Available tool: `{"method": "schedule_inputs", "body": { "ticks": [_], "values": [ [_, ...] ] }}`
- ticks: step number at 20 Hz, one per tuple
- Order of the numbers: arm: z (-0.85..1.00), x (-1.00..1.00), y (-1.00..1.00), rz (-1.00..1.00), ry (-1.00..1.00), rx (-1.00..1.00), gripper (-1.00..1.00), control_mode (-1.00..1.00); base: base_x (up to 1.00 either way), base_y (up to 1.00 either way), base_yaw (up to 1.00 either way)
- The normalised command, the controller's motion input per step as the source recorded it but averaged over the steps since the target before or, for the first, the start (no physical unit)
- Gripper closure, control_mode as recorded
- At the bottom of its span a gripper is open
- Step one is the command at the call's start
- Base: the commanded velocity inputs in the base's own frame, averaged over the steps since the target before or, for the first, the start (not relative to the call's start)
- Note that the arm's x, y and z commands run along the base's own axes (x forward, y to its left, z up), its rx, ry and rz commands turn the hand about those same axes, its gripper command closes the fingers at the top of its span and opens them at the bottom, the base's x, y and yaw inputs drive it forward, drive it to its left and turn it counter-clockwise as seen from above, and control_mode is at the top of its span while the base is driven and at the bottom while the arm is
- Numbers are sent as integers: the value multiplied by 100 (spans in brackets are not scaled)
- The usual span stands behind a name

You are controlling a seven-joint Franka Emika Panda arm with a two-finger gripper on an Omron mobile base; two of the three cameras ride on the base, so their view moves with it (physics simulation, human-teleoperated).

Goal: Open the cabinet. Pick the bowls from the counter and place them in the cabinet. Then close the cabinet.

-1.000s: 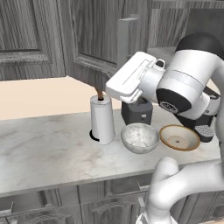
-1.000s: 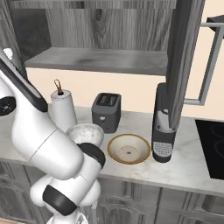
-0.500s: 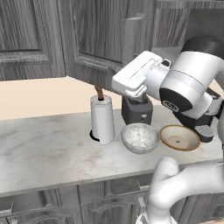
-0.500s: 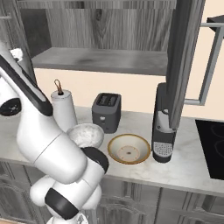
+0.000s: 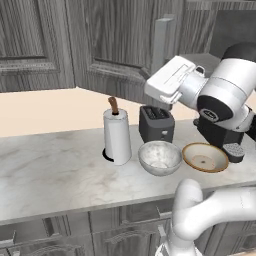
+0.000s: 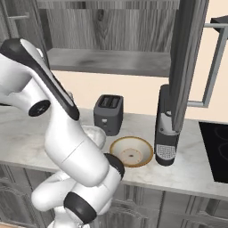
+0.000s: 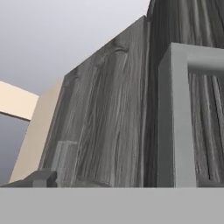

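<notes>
The cabinet stands open. Its left door [image 5: 115,50] swings out over the counter [image 5: 50,170], and its right door [image 6: 187,67] juts forward beside the bare grey shelf [image 6: 107,62]. My gripper [image 5: 155,90] hovers open by the left door's edge, just below its bar handle [image 5: 162,42]. That handle [image 7: 175,122] looms close in the hand view, right of centre. I see nothing held. The speckled grey-white bowl [image 5: 160,157] and the tan bowl [image 5: 205,157] sit side by side on the counter. My arm partly hides the speckled bowl [image 6: 95,133] in the right base view, with the tan bowl [image 6: 131,151] beside it.
A paper towel roll [image 5: 117,137] stands left of the bowls and a dark toaster [image 5: 156,122] behind them. A black coffee machine [image 6: 165,133] stands right of the tan bowl, under the right door. A black cooktop [image 6: 216,151] lies at the far right.
My hand has risen and drifted right in the left base view. The left door's handle edge has shifted slightly right with it. The bowls have not moved.
</notes>
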Motion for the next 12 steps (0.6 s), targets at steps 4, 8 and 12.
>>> {"method": "schedule_inputs", "body": {
  "ticks": [4,8,12],
  "values": [
    [36,-100,-100,-2,-7,14,-100,-100,0,0,0],
    [40,-100,-100,-2,-8,13,-100,-100,0,0,0],
    [31,-100,-100,-22,-4,11,-100,-100,0,0,0]
  ]
}}
